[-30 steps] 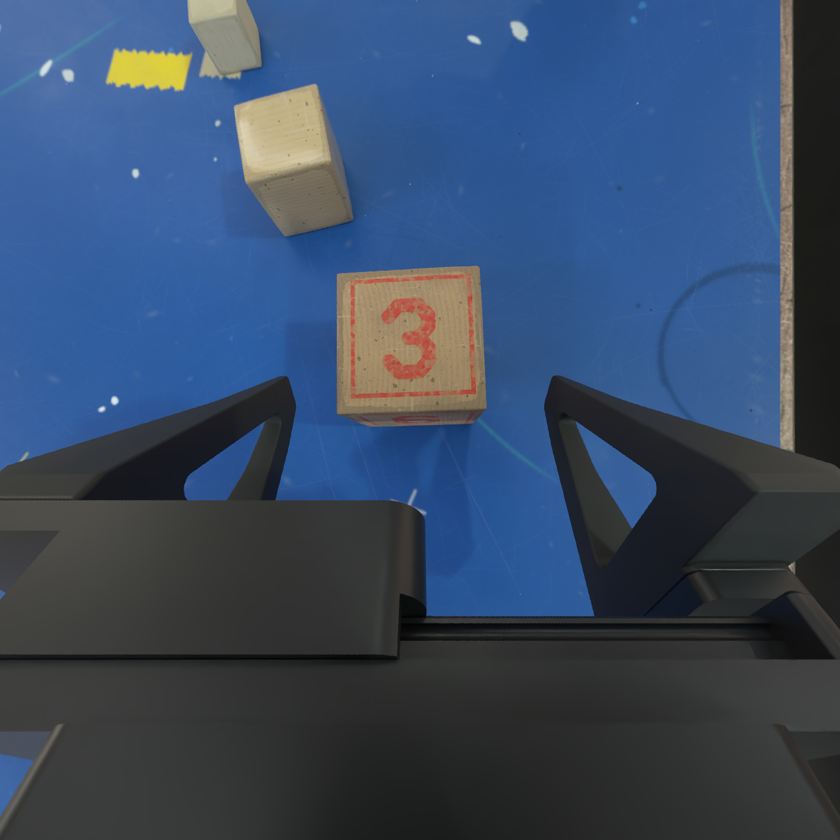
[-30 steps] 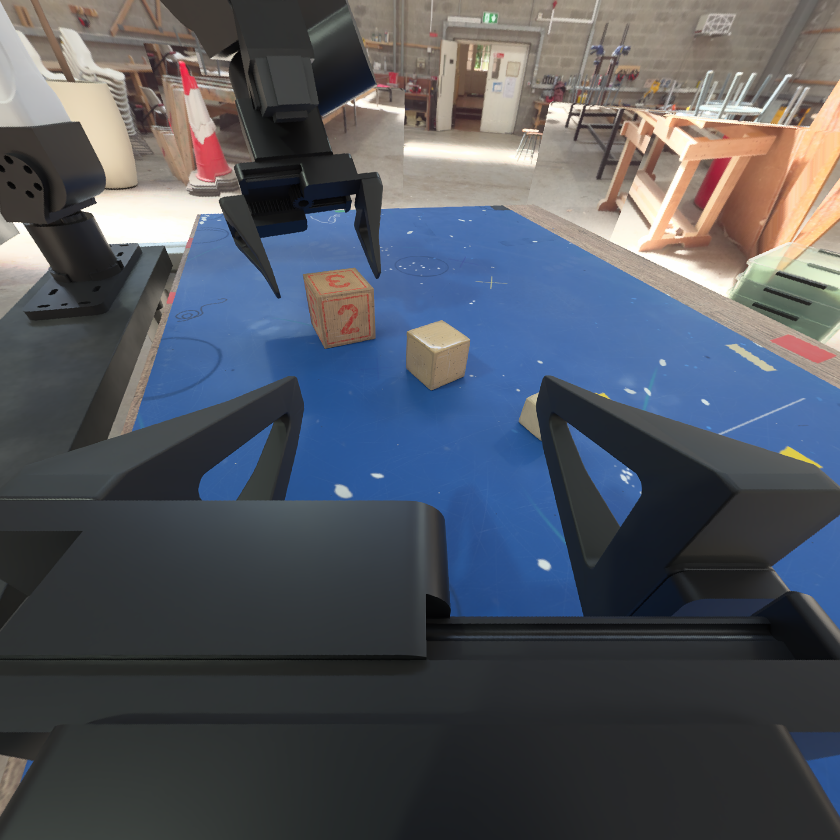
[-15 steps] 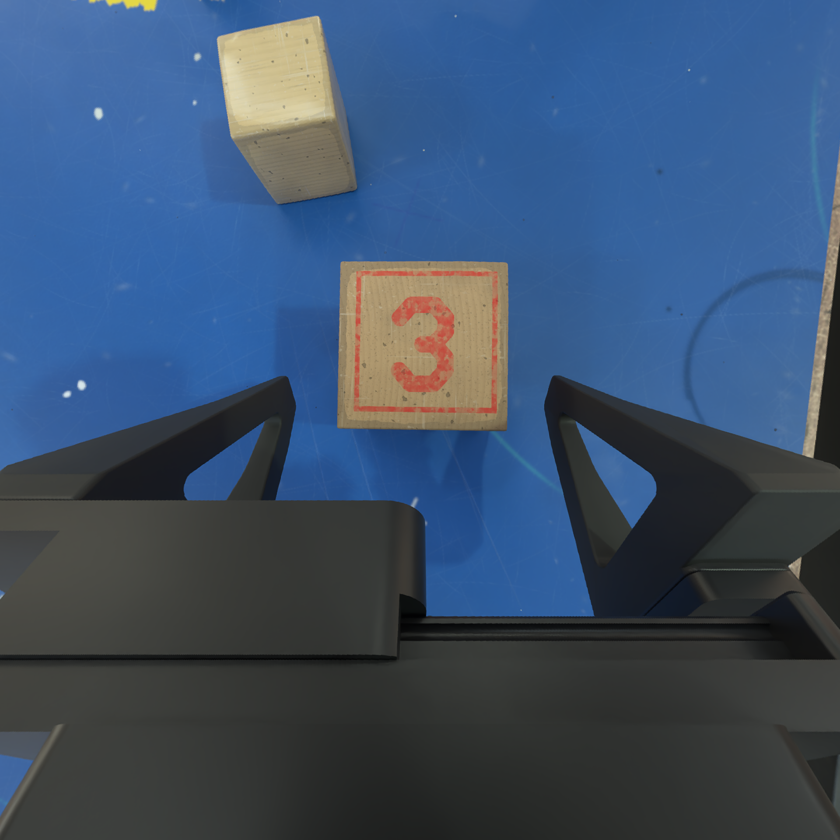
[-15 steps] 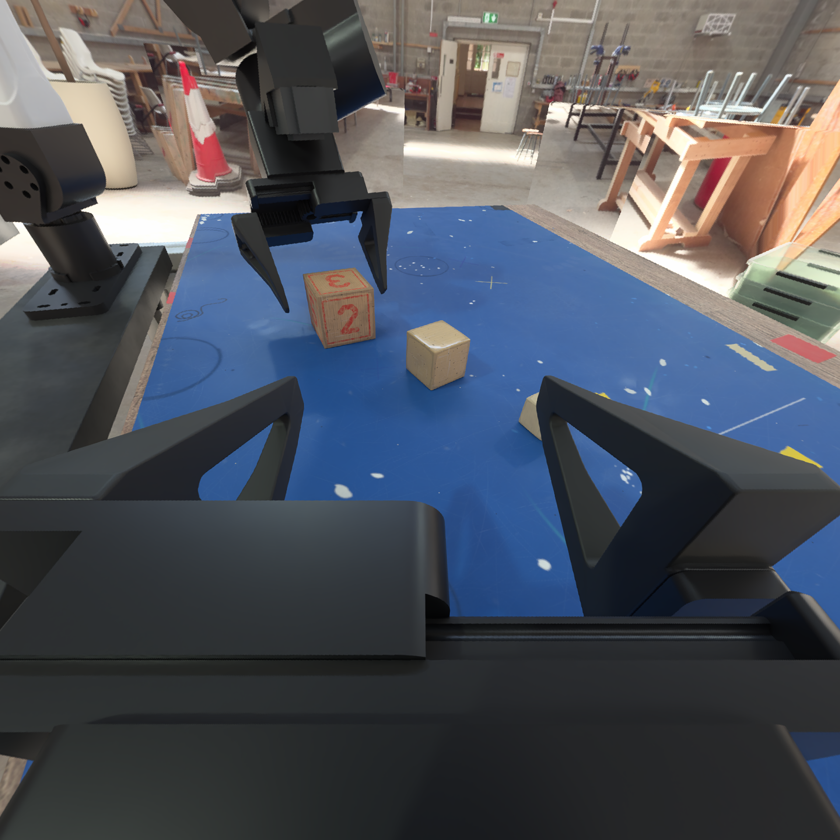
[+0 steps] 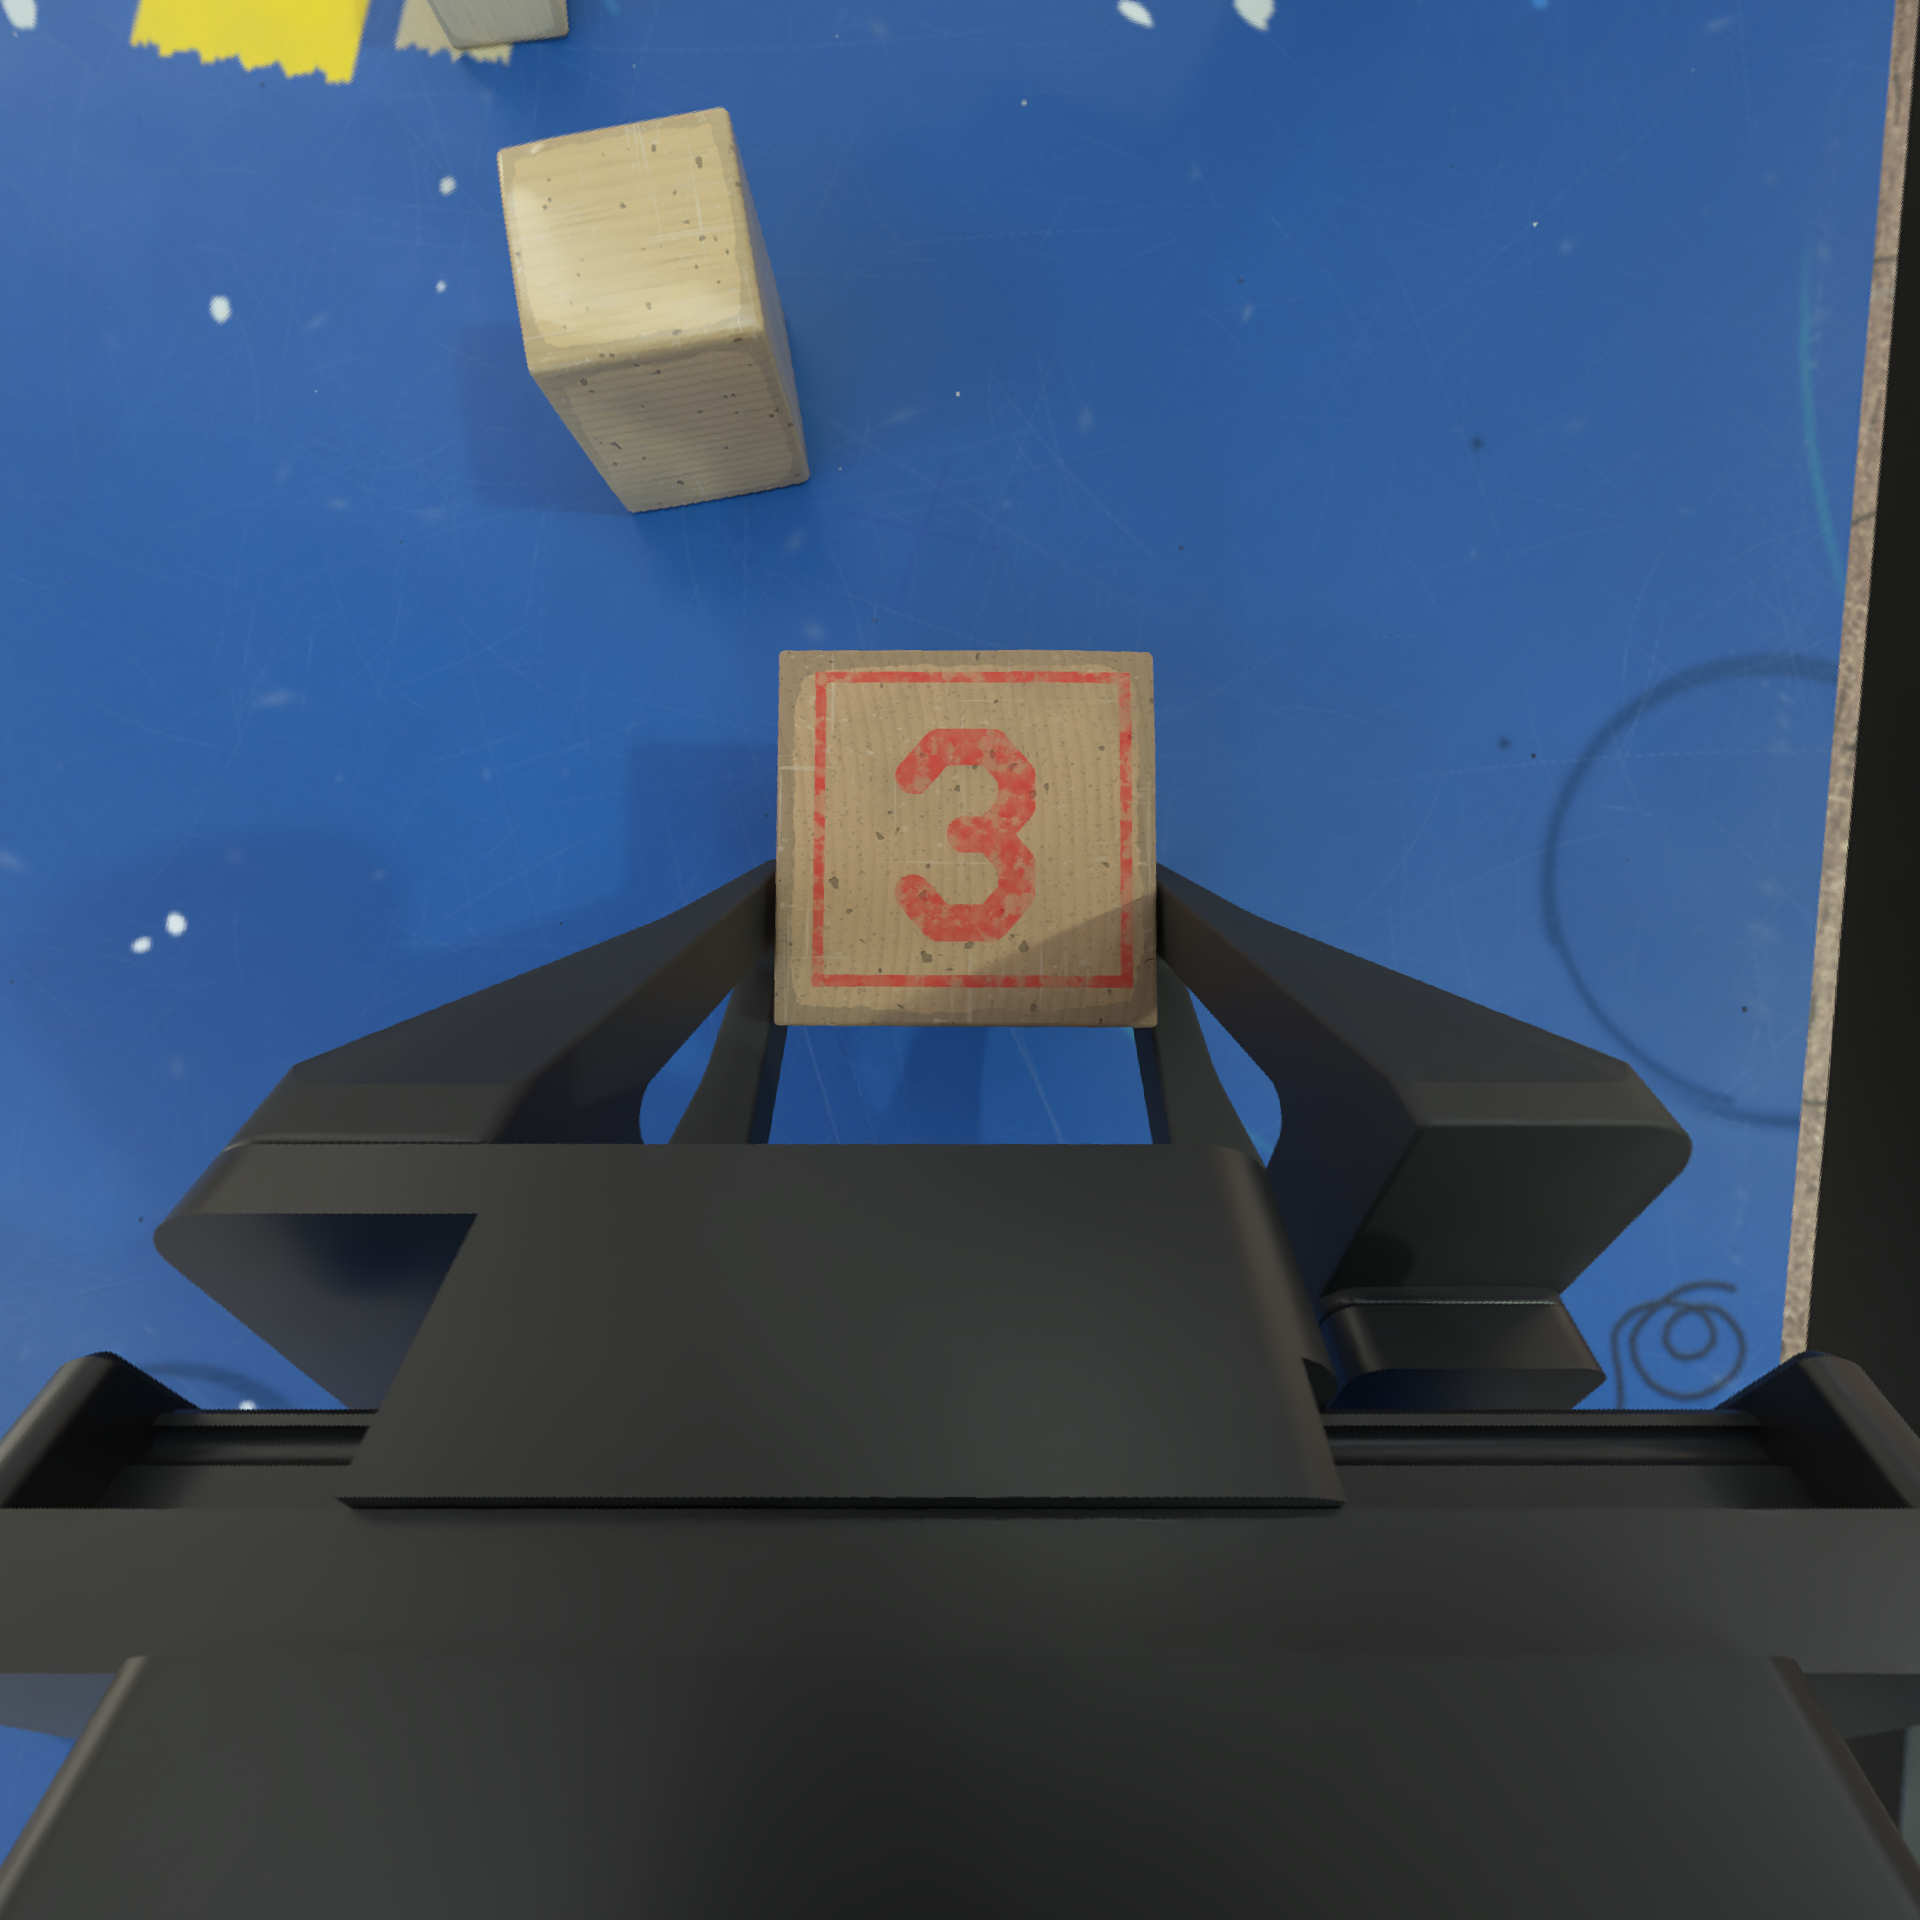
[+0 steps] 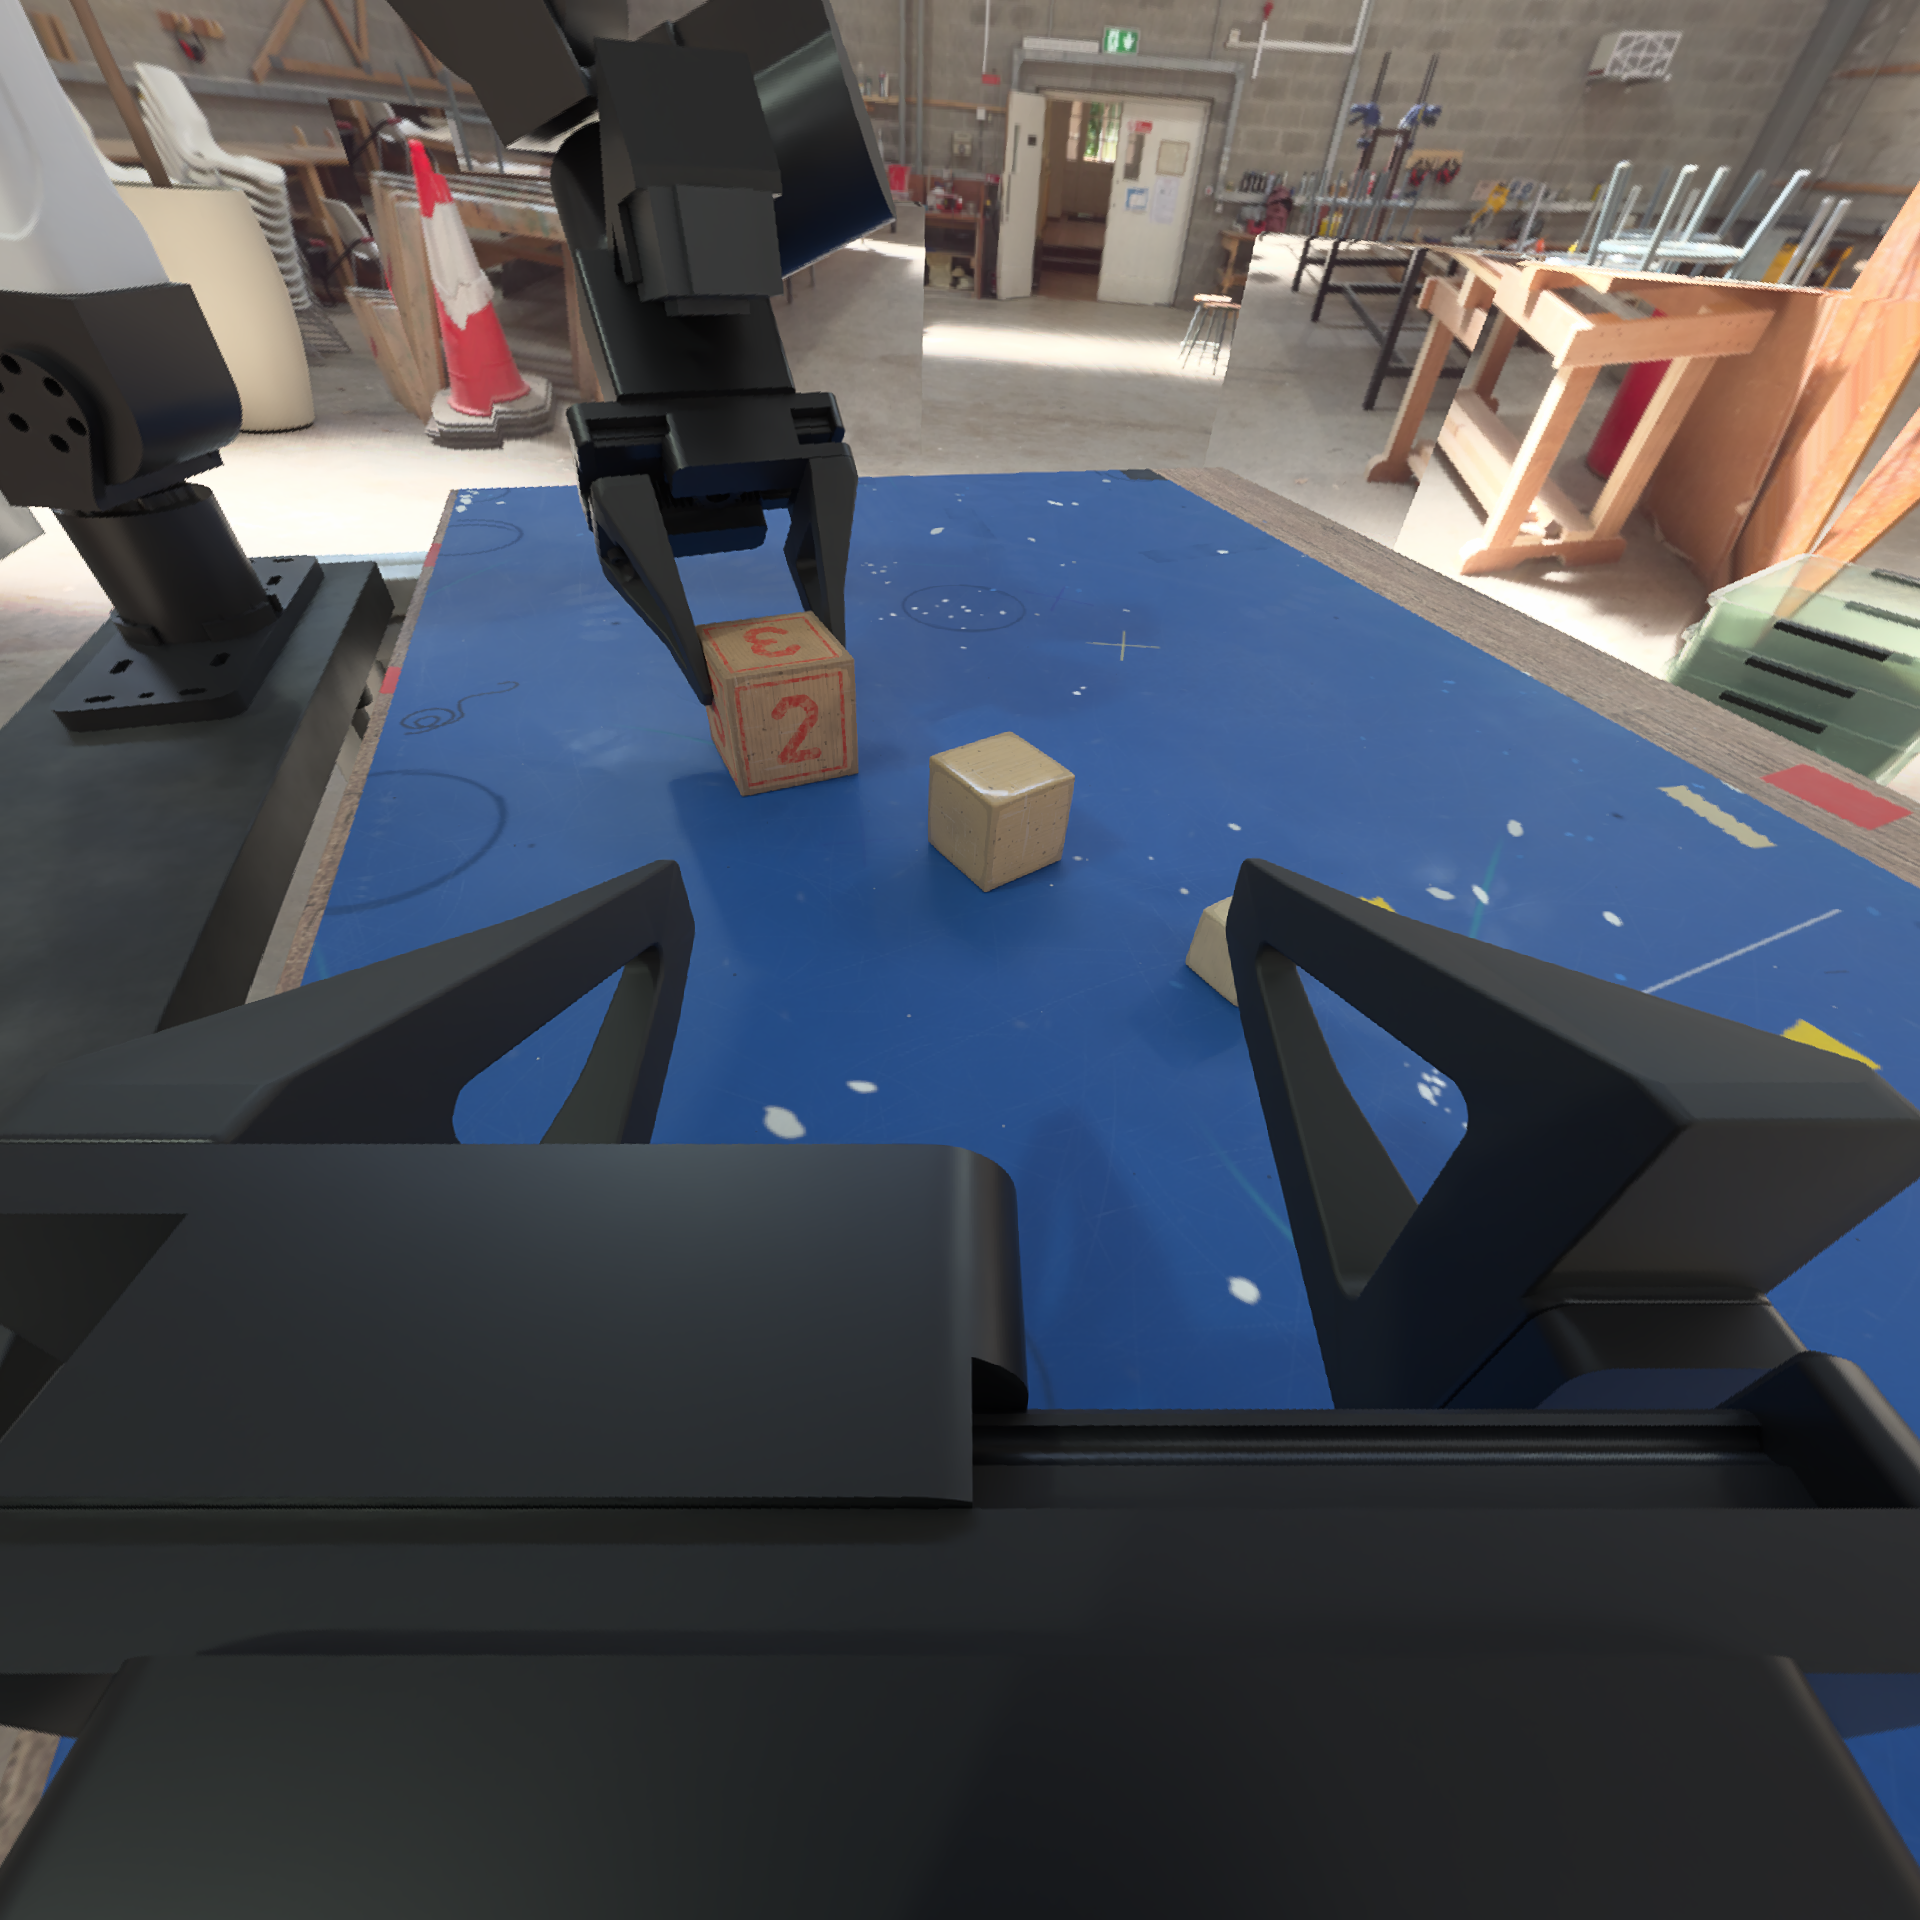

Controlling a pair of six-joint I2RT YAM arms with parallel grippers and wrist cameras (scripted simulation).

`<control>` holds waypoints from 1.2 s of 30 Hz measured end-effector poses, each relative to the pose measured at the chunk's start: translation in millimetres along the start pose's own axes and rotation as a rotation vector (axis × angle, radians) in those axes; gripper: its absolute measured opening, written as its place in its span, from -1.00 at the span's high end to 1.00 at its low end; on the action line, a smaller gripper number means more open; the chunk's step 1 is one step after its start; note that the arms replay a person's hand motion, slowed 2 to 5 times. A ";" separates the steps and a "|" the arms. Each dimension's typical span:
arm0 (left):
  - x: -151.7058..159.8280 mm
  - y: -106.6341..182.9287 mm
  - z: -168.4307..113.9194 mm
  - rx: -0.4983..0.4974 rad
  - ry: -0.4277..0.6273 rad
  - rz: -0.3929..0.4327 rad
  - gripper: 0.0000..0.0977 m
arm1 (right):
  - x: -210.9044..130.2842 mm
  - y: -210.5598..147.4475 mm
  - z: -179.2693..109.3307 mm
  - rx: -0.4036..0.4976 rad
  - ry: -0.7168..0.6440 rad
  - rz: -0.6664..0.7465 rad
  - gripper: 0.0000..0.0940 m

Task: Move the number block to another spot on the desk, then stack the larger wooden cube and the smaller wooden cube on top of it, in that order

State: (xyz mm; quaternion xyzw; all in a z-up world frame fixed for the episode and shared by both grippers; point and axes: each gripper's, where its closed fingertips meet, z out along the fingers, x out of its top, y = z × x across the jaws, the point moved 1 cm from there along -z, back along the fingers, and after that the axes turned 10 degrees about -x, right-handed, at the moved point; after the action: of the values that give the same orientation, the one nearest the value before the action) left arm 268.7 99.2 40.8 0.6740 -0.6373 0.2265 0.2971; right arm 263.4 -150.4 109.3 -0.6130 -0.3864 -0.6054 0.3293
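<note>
The number block (image 5: 966, 831), a wooden cube with red numerals, rests on the blue desk (image 5: 1351, 468). My left gripper (image 5: 966, 883) is shut on it, one finger against each side. The right wrist view shows that gripper (image 6: 764, 655) coming down from above onto the block (image 6: 784, 707). The larger wooden cube (image 5: 649, 301) stands apart, beyond and left of the block, and also shows in the right wrist view (image 6: 1000, 810). The smaller wooden cube (image 5: 499, 16) is cut off at the top edge, and my right finger half hides it (image 6: 1210, 951) in the right wrist view. My right gripper (image 6: 956, 883) is open and empty, above the near desk.
The desk's edge (image 5: 1860, 520) runs close on the block's right. Yellow tape (image 5: 249, 36) lies beside the smaller cube. The left arm's base (image 6: 156, 582) stands on a dark plate beside the desk. Workshop benches stand beyond the desk.
My left gripper has come down around the number block and shut on its sides. The block stays on the desk. The right arm has not moved.
</note>
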 end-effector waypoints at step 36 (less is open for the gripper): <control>13.0 86.5 1.8 -0.137 0.028 0.148 -0.05 | -1.5 -0.4 -0.1 0.001 -0.005 0.005 -0.87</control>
State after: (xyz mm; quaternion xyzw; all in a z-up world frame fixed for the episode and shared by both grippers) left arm 183.7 87.6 58.1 0.5998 -0.6953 0.2130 0.3338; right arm 263.0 -150.4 107.8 -0.6152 -0.3859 -0.6029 0.3302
